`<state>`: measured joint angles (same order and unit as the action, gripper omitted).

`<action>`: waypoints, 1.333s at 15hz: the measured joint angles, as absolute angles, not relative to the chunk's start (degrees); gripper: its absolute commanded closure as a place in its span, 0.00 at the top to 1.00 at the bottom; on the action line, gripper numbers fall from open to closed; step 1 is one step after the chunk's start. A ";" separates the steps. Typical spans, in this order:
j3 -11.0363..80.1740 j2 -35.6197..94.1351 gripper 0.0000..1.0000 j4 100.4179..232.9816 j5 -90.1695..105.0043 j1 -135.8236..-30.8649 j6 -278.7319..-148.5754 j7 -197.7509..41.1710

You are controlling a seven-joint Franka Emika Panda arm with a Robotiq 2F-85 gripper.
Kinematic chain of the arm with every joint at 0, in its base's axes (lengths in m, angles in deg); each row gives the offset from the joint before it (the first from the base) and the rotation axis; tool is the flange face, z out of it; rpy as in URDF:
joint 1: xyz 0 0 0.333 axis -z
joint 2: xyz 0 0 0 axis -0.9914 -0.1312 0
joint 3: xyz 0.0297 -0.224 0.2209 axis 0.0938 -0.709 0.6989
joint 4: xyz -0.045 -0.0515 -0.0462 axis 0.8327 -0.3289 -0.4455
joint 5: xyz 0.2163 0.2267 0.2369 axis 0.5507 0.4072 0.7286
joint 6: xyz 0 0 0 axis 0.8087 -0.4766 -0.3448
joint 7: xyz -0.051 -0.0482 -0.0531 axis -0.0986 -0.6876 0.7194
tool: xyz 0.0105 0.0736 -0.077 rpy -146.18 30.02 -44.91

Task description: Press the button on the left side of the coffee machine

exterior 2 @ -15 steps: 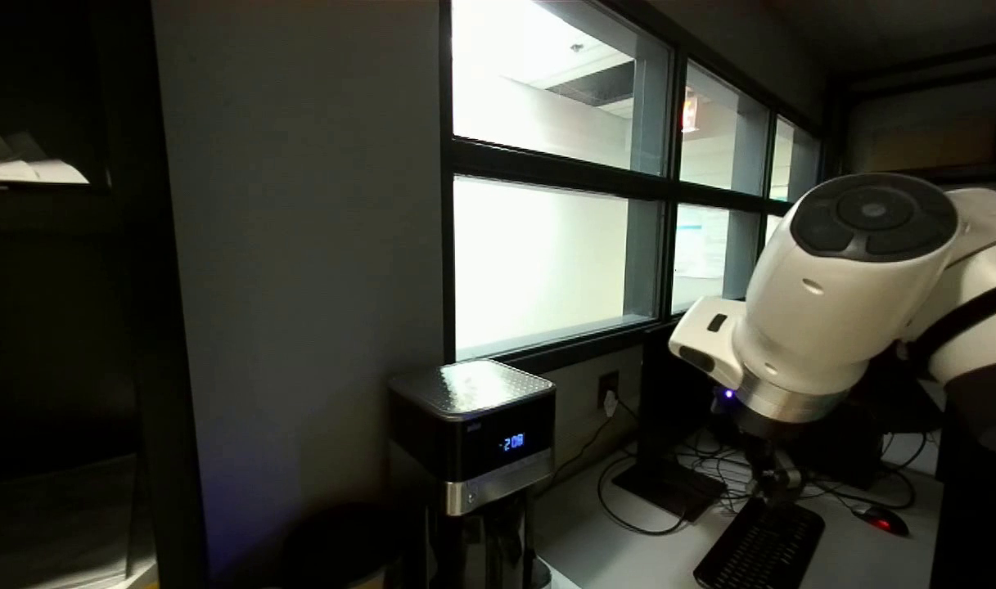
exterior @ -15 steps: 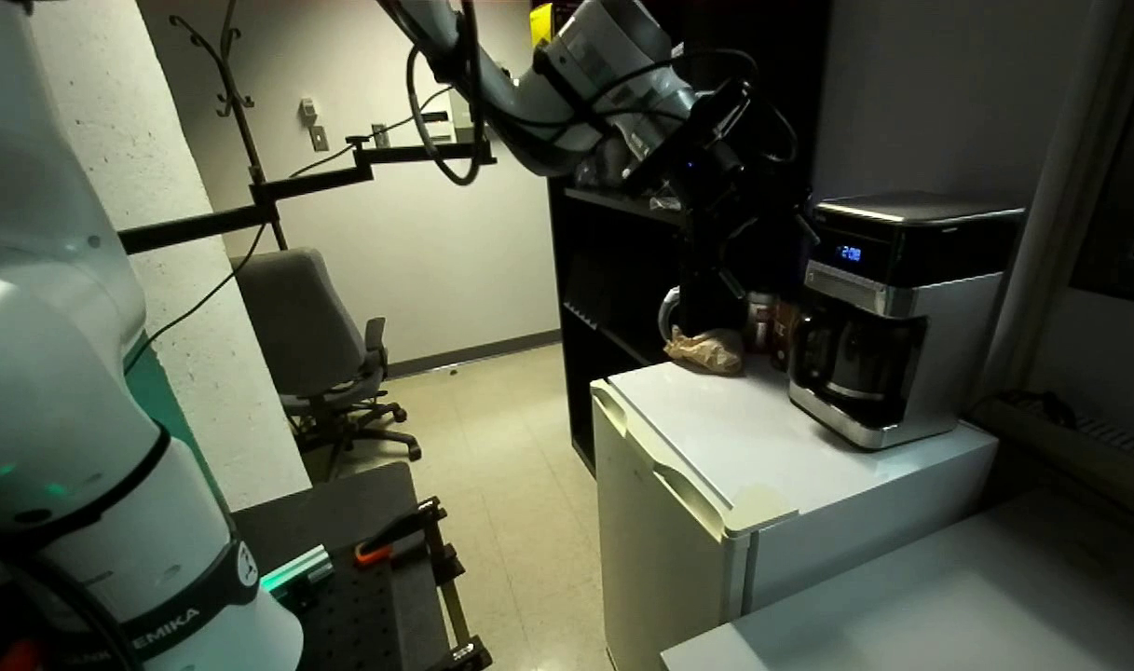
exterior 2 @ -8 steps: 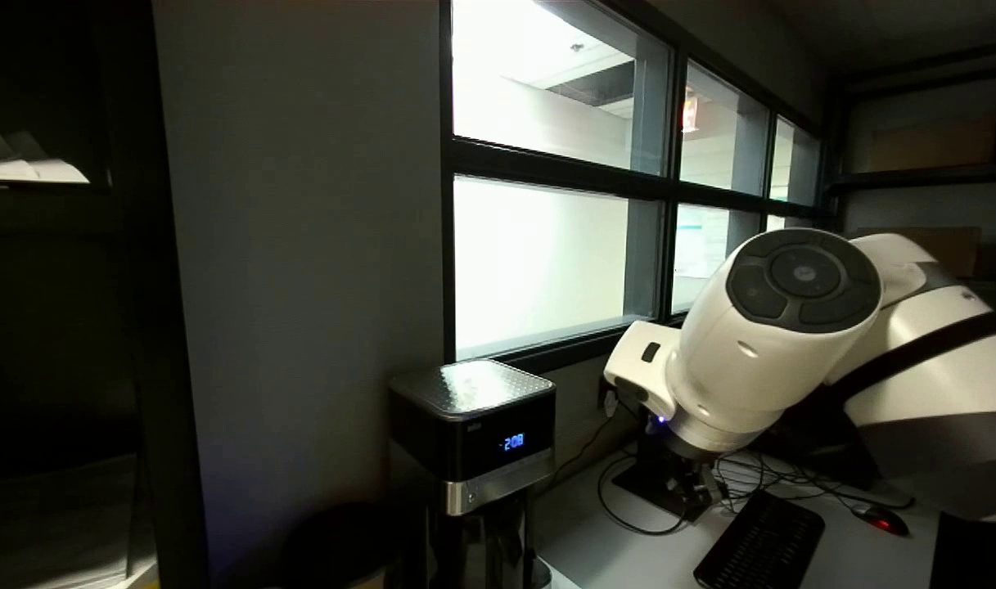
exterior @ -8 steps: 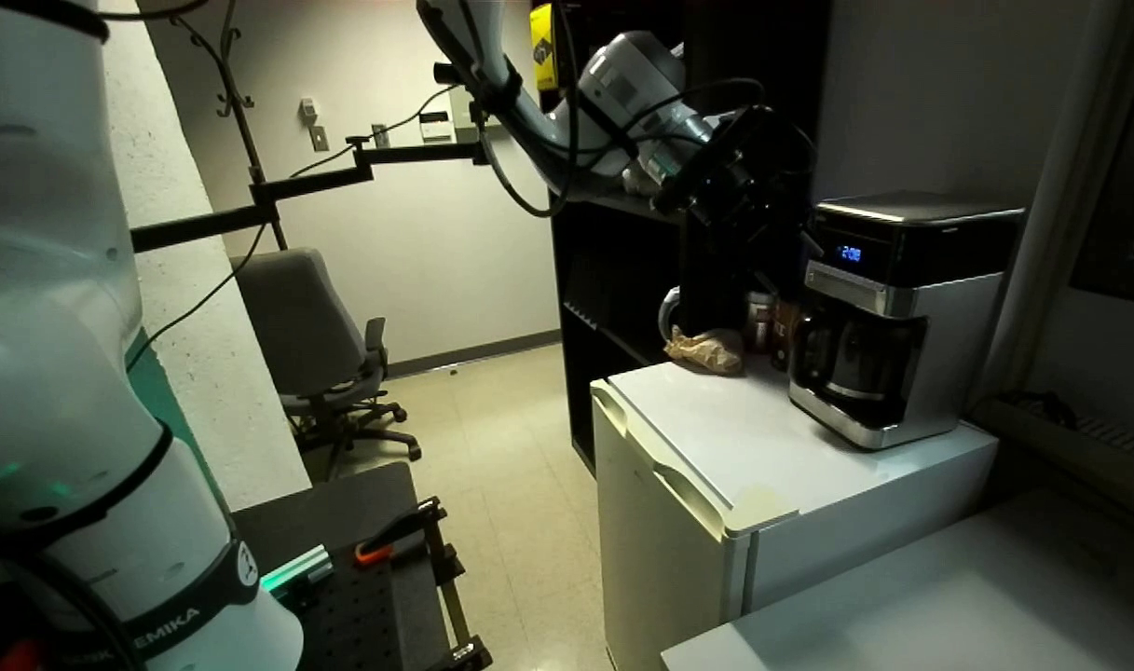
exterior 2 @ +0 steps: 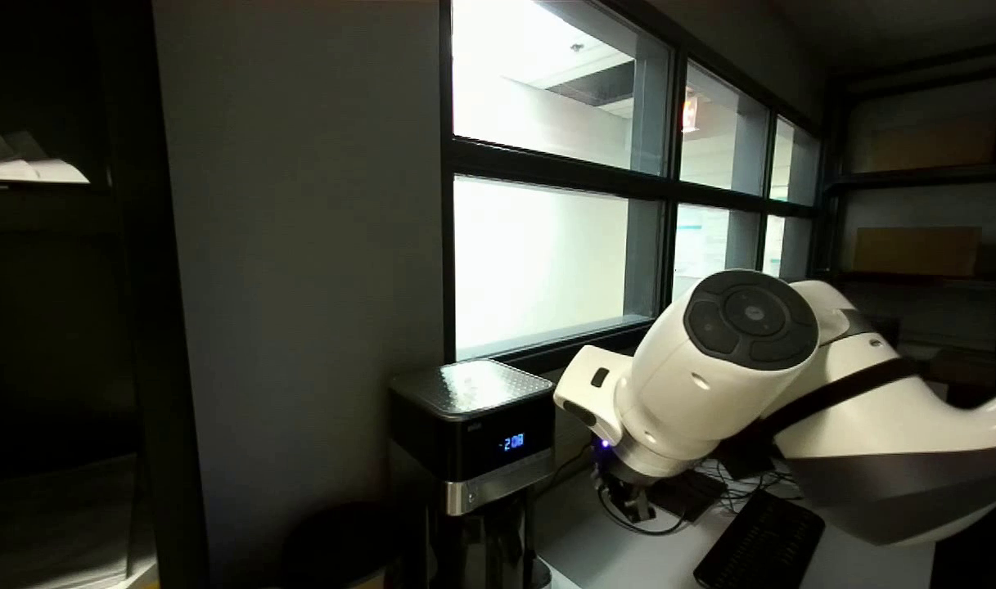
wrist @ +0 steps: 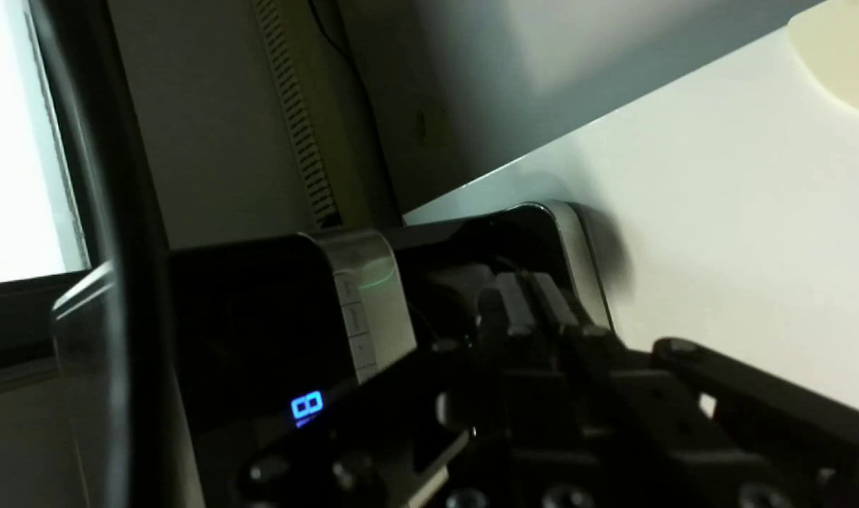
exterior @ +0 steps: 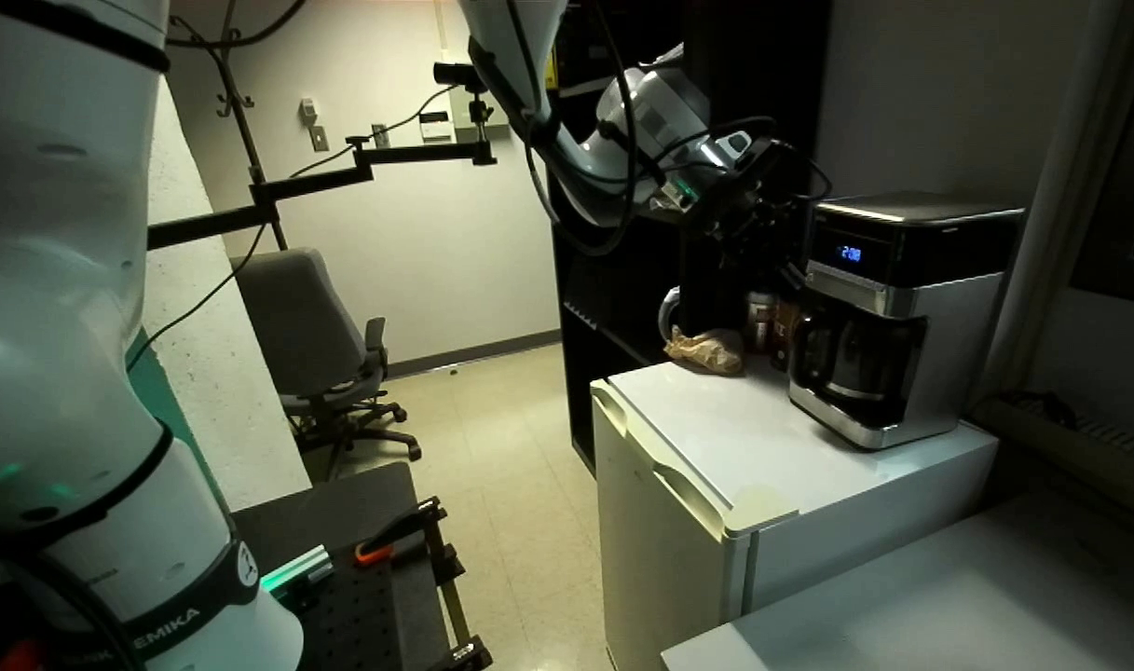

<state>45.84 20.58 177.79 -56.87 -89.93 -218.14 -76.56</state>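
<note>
Boxy silver-and-black coffee machine (exterior: 939, 321), blue-lit display (exterior: 850, 253) — near, ahead of the jaws, apparently not touching. Jaws — pressed together, nothing between; presumably to serve as one narrow prod for pressing.

The white-and-grey jointed arm (exterior 2: 714, 409) slants downward, its black two-fingered hand (wrist: 529, 300) tilted, its fingers (wrist: 515, 307) set close together.
</note>
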 measured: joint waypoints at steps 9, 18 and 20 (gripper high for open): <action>44.93 13.35 0.00 170.21 -58.11 -90.50 -227.69 -75.11; 44.14 8.54 0.00 165.37 -59.83 -91.20 -233.26 -74.30; 44.14 7.46 0.00 164.12 -60.22 -91.20 -233.64 -74.30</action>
<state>44.14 7.46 164.12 -60.22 -91.20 -233.64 -74.30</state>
